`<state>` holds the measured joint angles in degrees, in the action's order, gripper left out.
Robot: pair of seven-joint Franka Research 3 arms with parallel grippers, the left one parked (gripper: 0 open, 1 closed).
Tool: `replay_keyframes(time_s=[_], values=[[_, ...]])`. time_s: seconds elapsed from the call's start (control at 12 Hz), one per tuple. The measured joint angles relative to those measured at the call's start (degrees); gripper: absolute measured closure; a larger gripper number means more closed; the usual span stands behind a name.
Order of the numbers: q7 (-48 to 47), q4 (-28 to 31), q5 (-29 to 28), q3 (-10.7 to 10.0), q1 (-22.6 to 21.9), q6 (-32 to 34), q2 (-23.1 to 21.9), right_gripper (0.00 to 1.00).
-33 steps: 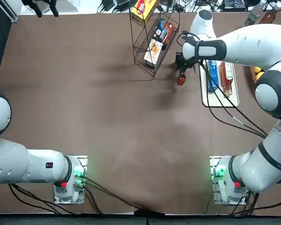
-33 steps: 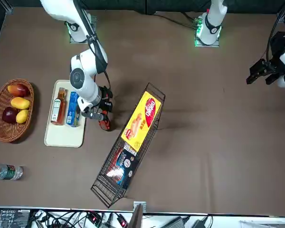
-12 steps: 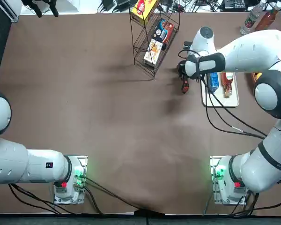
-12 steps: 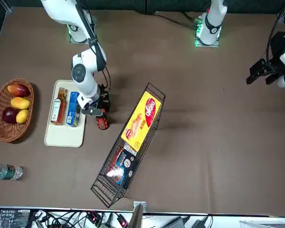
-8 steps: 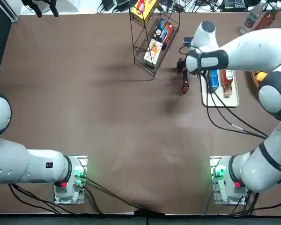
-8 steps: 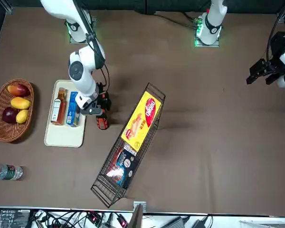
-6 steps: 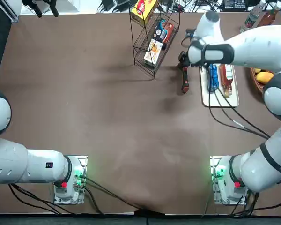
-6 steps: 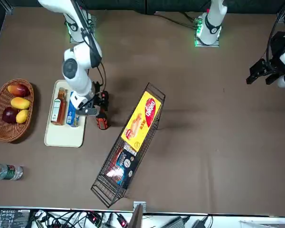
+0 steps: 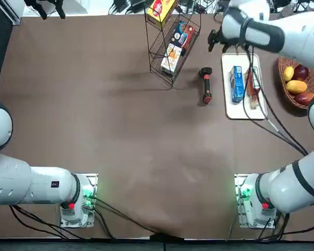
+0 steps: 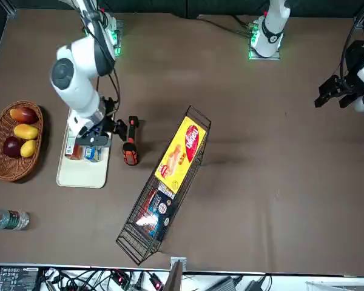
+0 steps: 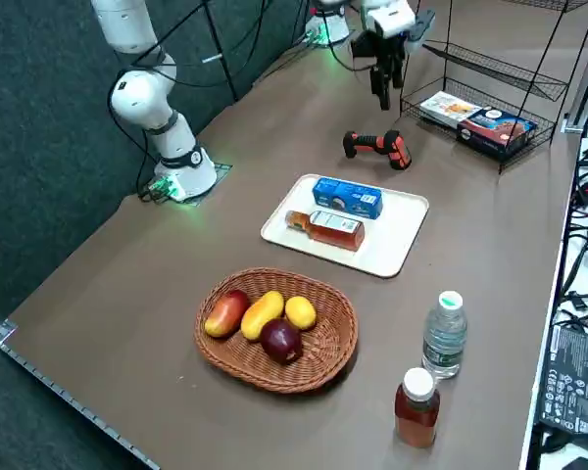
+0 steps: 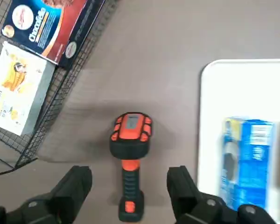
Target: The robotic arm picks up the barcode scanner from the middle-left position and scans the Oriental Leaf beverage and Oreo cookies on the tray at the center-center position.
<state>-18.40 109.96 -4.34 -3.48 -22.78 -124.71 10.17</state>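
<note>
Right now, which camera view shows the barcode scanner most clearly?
The right wrist view: the barcode scanner lies large and unobstructed, below the open right gripper. The top view, front view and right side view show it small, on the table beside the tray.

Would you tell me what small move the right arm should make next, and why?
Probably keep lifting clear. The right gripper hangs open and empty above the barcode scanner, which it set down a moment ago on the table between the wire rack and the tray.
</note>
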Motion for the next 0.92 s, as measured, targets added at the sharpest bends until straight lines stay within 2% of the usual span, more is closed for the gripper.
replay_keyframes(time_s=[0.42,0.92], values=[[3.77,-13.73,1.57,-1.81,2.96,17.73,-0.64,0.0],[12.85,-21.51,1.59,-3.02,8.41,31.69,-2.17,0.0]])
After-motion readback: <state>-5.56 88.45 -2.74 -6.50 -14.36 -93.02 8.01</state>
